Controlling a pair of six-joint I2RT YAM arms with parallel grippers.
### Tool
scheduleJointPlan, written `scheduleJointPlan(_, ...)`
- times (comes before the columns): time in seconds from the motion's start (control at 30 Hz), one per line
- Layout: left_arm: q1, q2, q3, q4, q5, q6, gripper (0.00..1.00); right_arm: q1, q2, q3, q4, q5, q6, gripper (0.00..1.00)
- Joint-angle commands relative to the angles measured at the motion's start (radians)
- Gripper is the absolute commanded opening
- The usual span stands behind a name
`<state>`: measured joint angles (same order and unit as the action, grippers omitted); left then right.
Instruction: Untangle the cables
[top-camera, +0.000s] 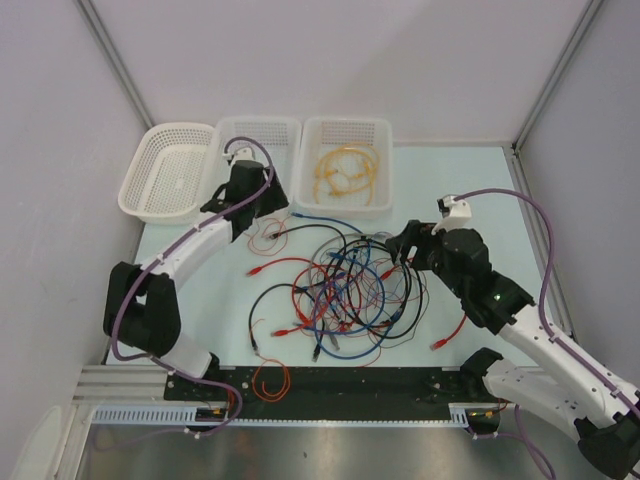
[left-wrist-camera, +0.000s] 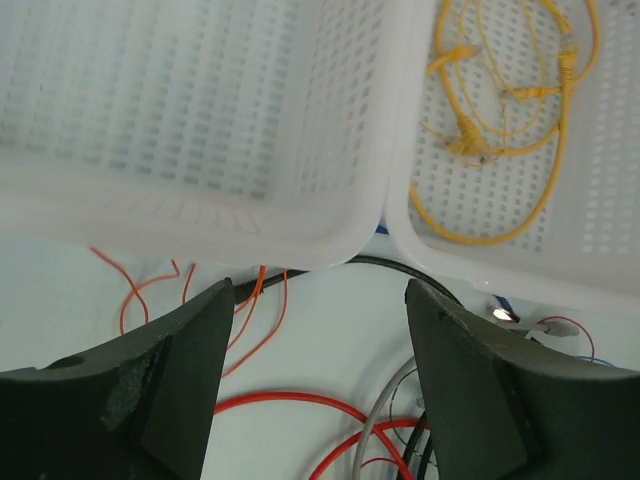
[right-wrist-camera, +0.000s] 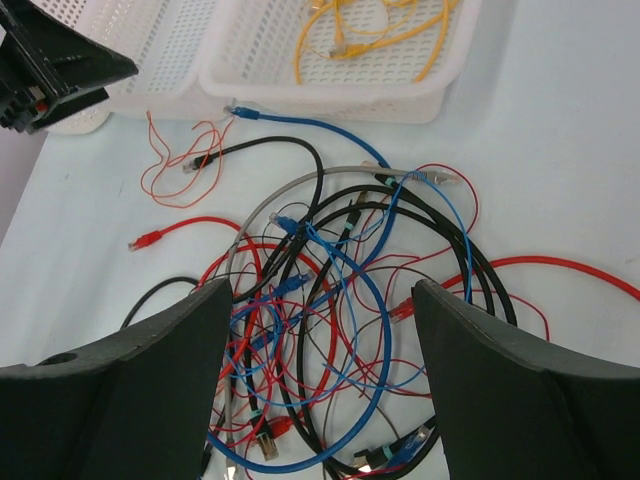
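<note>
The cables (top-camera: 345, 290) lie in a loose tangle of red, blue, black and grey in the middle of the table. My right gripper (top-camera: 402, 246) hovers at the tangle's right edge. In the right wrist view it (right-wrist-camera: 322, 300) is open, with the tangle (right-wrist-camera: 330, 330) below and nothing between its jaws. My left gripper (top-camera: 268, 200) is at the near rim of the middle basket (top-camera: 258, 135). In the left wrist view it (left-wrist-camera: 320, 300) is open and empty above a thin orange wire (left-wrist-camera: 255, 320) and a red cable (left-wrist-camera: 290, 400). Yellow cables (top-camera: 345, 170) lie in the right basket (top-camera: 385, 160).
An empty white basket (top-camera: 165, 180) stands at the back left. A thin orange wire (top-camera: 268, 235) lies near the left gripper, and another orange loop (top-camera: 270, 380) lies at the black front rail. A red cable end (top-camera: 450, 335) trails right of the tangle.
</note>
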<state>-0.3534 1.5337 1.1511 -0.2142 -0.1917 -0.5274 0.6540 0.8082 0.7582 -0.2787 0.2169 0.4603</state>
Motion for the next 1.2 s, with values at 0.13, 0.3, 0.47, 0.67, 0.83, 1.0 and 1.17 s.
scheduleJointPlan(0.13, 0.086, 0.098, -0.014, -0.025, 0.06, -0.281, 0.77, -0.008, -0.015, -0.016, 0.004, -0.013, 0.021, 0.78)
scheduleJointPlan(0.3, 0.088, 0.114, -0.068, -0.048, 0.048, -0.33, 0.8, -0.01, -0.015, -0.023, -0.002, -0.011, 0.025, 0.78)
scheduleJointPlan(0.47, 0.091, 0.106, -0.122, -0.048, 0.049, -0.364, 0.85, -0.011, 0.002, -0.034, 0.009, -0.019, 0.031, 0.78)
scheduleJointPlan(0.67, 0.09, 0.023, -0.218, -0.016, 0.06, -0.364, 0.84, -0.011, -0.003, -0.04, 0.007, -0.021, 0.04, 0.77)
scheduleJointPlan(0.83, 0.087, -0.151, -0.292, 0.079, 0.08, -0.332, 0.83, -0.011, 0.003, -0.056, 0.019, -0.037, 0.061, 0.77)
scheduleJointPlan(1.0, 0.085, -0.242, -0.307, 0.139, 0.086, -0.295, 0.84, -0.011, 0.009, -0.069, 0.035, -0.065, 0.092, 0.76)
scheduleJointPlan(1.17, 0.085, -0.241, -0.258, 0.105, 0.101, -0.269, 0.82, -0.01, -0.006, -0.071, 0.027, -0.073, 0.115, 0.75)
